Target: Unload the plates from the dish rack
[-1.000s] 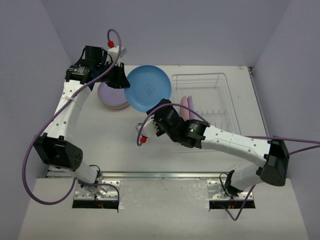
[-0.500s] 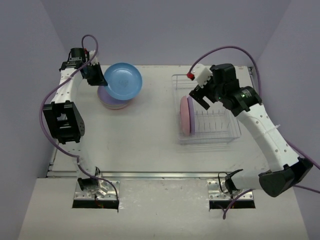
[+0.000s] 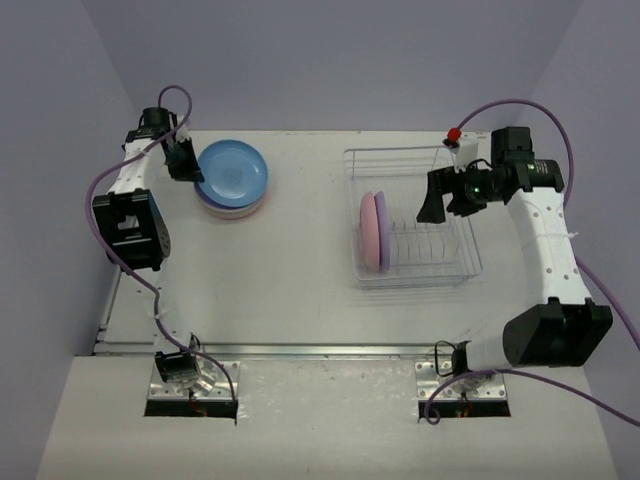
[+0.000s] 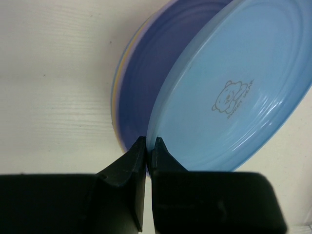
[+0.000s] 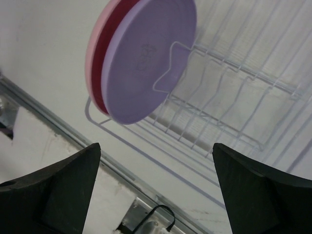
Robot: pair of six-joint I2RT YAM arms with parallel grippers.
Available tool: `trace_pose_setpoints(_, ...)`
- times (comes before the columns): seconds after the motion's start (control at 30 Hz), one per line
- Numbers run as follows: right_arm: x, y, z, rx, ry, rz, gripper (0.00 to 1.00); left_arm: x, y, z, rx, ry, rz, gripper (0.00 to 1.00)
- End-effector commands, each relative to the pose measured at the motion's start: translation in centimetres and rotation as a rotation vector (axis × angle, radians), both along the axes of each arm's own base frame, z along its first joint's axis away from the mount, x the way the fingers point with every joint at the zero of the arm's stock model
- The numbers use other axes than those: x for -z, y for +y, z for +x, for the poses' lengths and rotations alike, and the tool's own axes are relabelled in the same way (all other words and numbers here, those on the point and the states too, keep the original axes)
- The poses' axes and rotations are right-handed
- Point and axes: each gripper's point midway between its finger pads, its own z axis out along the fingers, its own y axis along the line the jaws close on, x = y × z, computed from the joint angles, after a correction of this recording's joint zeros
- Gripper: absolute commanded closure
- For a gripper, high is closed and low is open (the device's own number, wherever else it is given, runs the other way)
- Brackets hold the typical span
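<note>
My left gripper (image 3: pixel 188 163) (image 4: pixel 150 144) is shut on the left rim of a light blue plate (image 3: pixel 233 171) (image 4: pixel 239 87). The plate lies slightly tilted over a stack of plates (image 3: pixel 226 205) (image 4: pixel 139 83) at the far left of the table. The wire dish rack (image 3: pixel 440 262) (image 5: pixel 224 114) stands at the right. A pink plate (image 3: pixel 367 240) (image 5: pixel 93 63) and a lilac plate (image 3: pixel 381 214) (image 5: pixel 146 53) stand upright at its left end. My right gripper (image 3: pixel 436 203) (image 5: pixel 156 148) is open and empty, above the rack's right part, facing the lilac plate.
Purple cables loop from both wrists. The table's metal front edge (image 3: pixel 330 350) (image 5: pixel 53 124) runs along the near side. Lilac walls close the table in at the back and sides.
My left arm carried the blue plate from the table's middle to the far-left stack and lowered it there. My right arm swung from left of the rack to over its right side.
</note>
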Motion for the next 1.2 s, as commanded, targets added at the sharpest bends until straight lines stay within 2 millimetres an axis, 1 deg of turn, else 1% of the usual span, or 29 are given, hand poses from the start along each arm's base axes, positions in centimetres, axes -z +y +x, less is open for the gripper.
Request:
trace_pose_setpoints(0.0, -2.1, 3.2, -0.9, -0.067, 0.036, 0.199, 0.05, -1.3, 1.8, -0.3, -0.051, -0.043, 0.039, 1.00)
trace_pose_setpoints(0.03, -2.2, 3.5, -0.9, -0.073, 0.051, 0.221, 0.06, -1.2, 2.0, -0.4, -0.059, -0.041, 0.044, 1.00)
trace_pose_setpoints(0.1, -2.3, 4.1, -0.9, -0.086, 0.076, 0.264, 0.08, -1.3, 2.4, -0.4, -0.067, -0.039, 0.046, 0.94)
trace_pose_setpoints(0.13, -2.2, 4.3, -0.9, -0.087, 0.092, 0.281, 0.10, -1.4, 2.5, -0.4, -0.072, -0.038, 0.047, 0.87)
trace_pose_setpoints(0.17, -2.1, 4.4, -0.9, -0.087, 0.105, 0.294, 0.11, -1.4, 2.6, -0.4, -0.073, -0.039, 0.044, 0.76)
trace_pose_setpoints(0.2, -2.2, 4.5, -0.9, -0.090, 0.110, 0.304, 0.12, -1.6, 2.5, -0.4, -0.070, -0.042, 0.042, 0.64)
trace_pose_setpoints(0.23, -2.2, 4.7, -0.8, -0.093, 0.116, 0.315, 0.17, -1.9, 2.5, -0.4, -0.068, -0.048, 0.040, 0.50)
trace_pose_setpoints(0.27, -2.2, 4.8, -0.8, -0.095, 0.119, 0.325, 0.23, -2.3, 2.5, -0.4, -0.067, -0.057, 0.039, 0.38)
trace_pose_setpoints(0.3, -2.3, 4.9, -0.8, -0.095, 0.121, 0.328, 0.27, -2.9, 2.3, -0.3, -0.065, -0.070, 0.035, 0.33)
trace_pose_setpoints(0.37, -2.0, 5.0, -0.6, -0.095, 0.135, 0.341, 0.38, -5.1, 1.8, -0.4, -0.049, -0.119, 0.017, 0.22)
trace_pose_setpoints(0.4, -1.9, 5.1, -0.5, -0.094, 0.143, 0.348, 0.42, -6.2, 1.5, -0.4, -0.041, -0.143, 0.010, 0.19)
trace_pose_setpoints(0.47, -1.7, 5.4, -0.4, -0.097, 0.160, 0.360, 0.46, -8.1, 1.0, -0.4, -0.022, -0.186, 0.005, 0.17)
trace_pose_setpoints(0.53, -1.2, 5.8, -0.1, -0.103, 0.192, 0.377, 0.48, -11.3, 0.4, -0.6, 0.008, -0.258, 0.010, 0.16)
trace_pose_setpoints(0.63, -0.3, 6.4, 0.5, -0.116, 0.226, 0.378, 0.50, -15.4, -0.8, -1.1, 0.048, -0.338, 0.053, 0.15)
trace_pose_setpoints(0.7, 0.0, 6.8, 0.8, -0.124, 0.236, 0.375, 0.50, -16.4, -1.1, -1.6, 0.075, -0.349, 0.103, 0.14)
trace_pose_setpoints(0.77, 0.5, 7.9, 0.9, -0.145, 0.255, 0.365, 0.50, -17.4, -2.5, -2.6, 0.109, -0.366, 0.136, 0.14)
trace_pose_setpoints(0.8, 0.9, 8.4, 0.9, -0.150, 0.273, 0.364, 0.50, -17.7, -2.7, -3.3, 0.113, -0.371, 0.151, 0.15)
trace_pose_setpoints(0.93, 2.1, 9.5, 1.4, -0.147, 0.307, 0.335, 0.52, -18.2, -4.9, -4.8, 0.152, -0.392, 0.184, 0.14)
trace_pose_setpoints(1.03, 3.1, 9.7, 1.9, -0.136, 0.325, 0.314, 0.55, -18.6, -5.5, -5.4, 0.163, -0.403, 0.189, 0.14)
trace_pose_setpoints(1.17, 4.7, 9.6, 2.6, -0.100, 0.364, 0.287, 0.62, -19.4, -6.6, -6.1, 0.177, -0.416, 0.172, 0.14)
